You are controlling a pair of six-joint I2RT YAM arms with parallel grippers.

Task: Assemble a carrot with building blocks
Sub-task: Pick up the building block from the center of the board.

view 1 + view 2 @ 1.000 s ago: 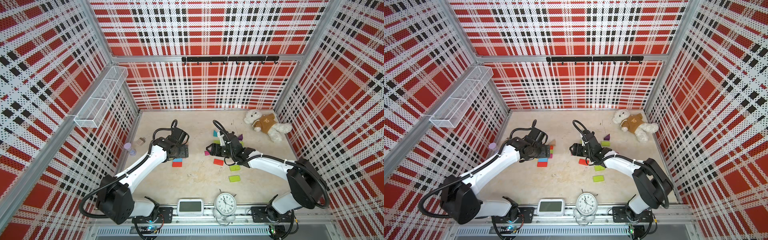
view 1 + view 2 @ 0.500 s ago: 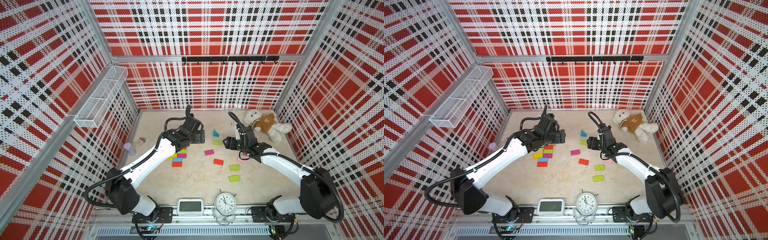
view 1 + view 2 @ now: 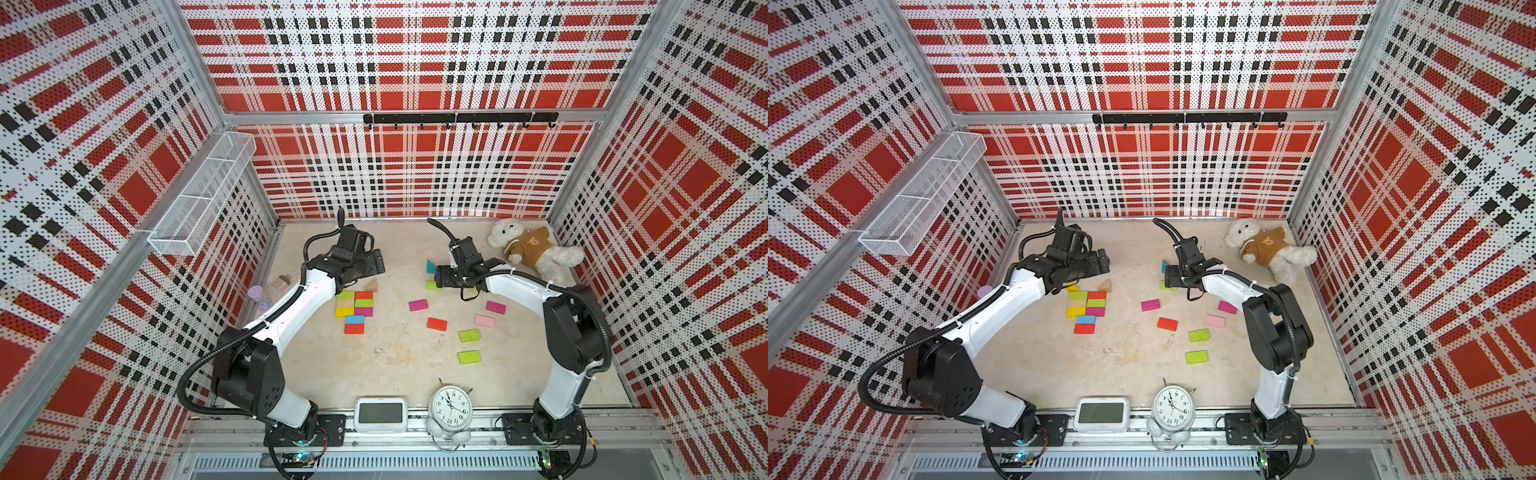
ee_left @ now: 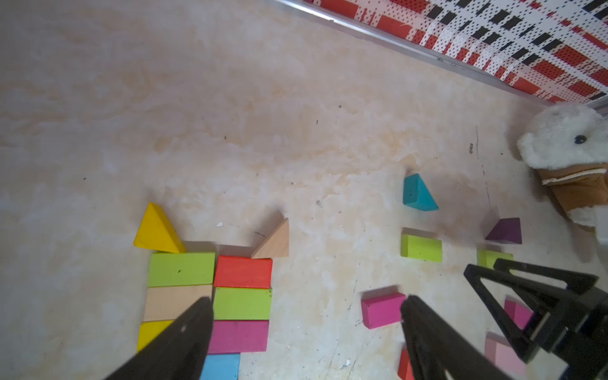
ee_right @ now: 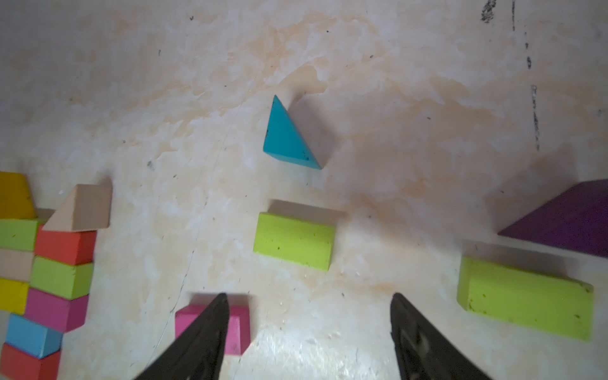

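Building blocks lie flat on the beige floor. A tight two-column group (image 3: 354, 305) of lime, red, wood, yellow, magenta and blue bricks shows in both top views, capped by a yellow wedge (image 4: 157, 230) and a wood wedge (image 4: 274, 241). Loose bricks lie to its right: magenta (image 3: 418, 305), red (image 3: 436, 324), pink (image 3: 484, 321), lime (image 3: 469, 335). Farther back are a teal wedge (image 5: 288, 136), a lime brick (image 5: 294, 240) and a purple wedge (image 5: 566, 223). My left gripper (image 4: 306, 302) hangs open and empty behind the group. My right gripper (image 5: 309, 296) hangs open and empty above the floor near the far lime brick.
A white teddy bear (image 3: 532, 249) in a brown shirt lies at the back right. A lilac hourglass (image 3: 257, 295) and a small beige cube (image 3: 283, 282) stand by the left wall. An alarm clock (image 3: 451, 409) and a white display (image 3: 380, 413) stand at the front edge.
The left arm has pulled up and back toward the far wall, away from the bricks. The right gripper's jaws have widened. The magenta brick stays on the floor.
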